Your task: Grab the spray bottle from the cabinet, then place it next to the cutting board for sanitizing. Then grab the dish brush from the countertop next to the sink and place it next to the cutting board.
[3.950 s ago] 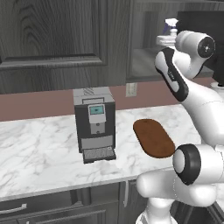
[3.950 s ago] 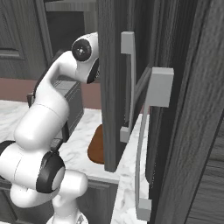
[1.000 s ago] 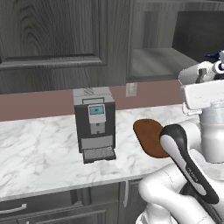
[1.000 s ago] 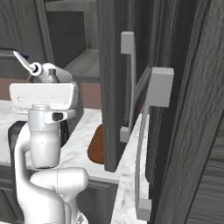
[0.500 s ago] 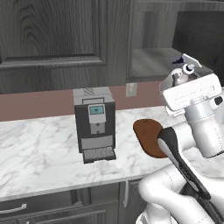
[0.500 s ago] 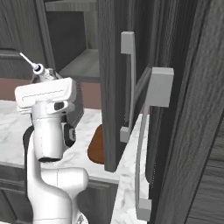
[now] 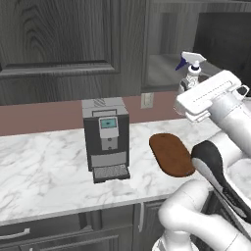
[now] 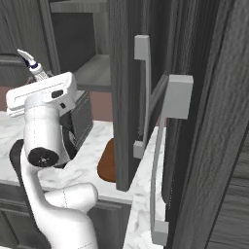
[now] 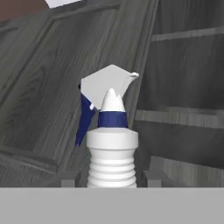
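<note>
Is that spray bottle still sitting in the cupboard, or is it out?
Out. The spray bottle sits between the gripper fingertips, carried above the countertop in front of the cabinet.

Coffee machine and wall outlet

The coffee machine (image 7: 106,138) stands upright on the tabletop, below and left of the fingers; an outlet (image 7: 146,100) sits on the reddish backsplash (image 7: 39,116) just beside it.

wall: reddish-brown backsplash (image 7: 44,117) | outlet (image 7: 146,100) | dark base cabinets (image 7: 73,233)
</note>
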{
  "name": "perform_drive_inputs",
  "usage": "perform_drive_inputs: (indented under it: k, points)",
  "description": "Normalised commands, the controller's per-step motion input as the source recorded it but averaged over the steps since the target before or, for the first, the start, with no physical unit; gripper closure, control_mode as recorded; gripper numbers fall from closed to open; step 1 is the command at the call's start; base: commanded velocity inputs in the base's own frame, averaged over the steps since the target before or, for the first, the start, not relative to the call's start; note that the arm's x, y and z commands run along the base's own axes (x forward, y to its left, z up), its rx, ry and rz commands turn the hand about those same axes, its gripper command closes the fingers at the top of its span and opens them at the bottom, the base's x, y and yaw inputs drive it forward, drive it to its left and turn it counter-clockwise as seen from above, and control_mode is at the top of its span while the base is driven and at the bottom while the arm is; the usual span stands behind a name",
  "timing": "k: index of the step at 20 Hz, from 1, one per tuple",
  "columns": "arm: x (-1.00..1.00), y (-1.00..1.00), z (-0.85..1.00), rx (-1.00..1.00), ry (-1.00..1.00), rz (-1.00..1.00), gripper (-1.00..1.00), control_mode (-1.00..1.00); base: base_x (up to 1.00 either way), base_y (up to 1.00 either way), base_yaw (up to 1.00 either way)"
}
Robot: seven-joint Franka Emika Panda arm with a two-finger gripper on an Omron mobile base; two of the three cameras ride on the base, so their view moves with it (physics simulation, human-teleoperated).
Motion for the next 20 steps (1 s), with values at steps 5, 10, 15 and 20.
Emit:
perform_drive_inputs:
  k: [5, 10, 15, 20]
  points:
    - [-0.12, -0.17, 0.02, -0.13, 0.40, 0.08, 1.00, -1.00, 0.00, 0.00, 0.00]
    - [0.00, -0.33, -0.33, -0.08, 0.13, 0.08, 1.00, -1.00, 0.00, 0.00, 0.00]
    - [0.00, -0.01, -0.57, -0.10, 0.00, 0.05, 1.00, -1.00, 0.00, 0.00, 0.00]
    - [0.00, 0.01, -0.57, 0.00, -0.01, 0.00, 1.00, -1.00, 0.00, 0.00, 0.00]
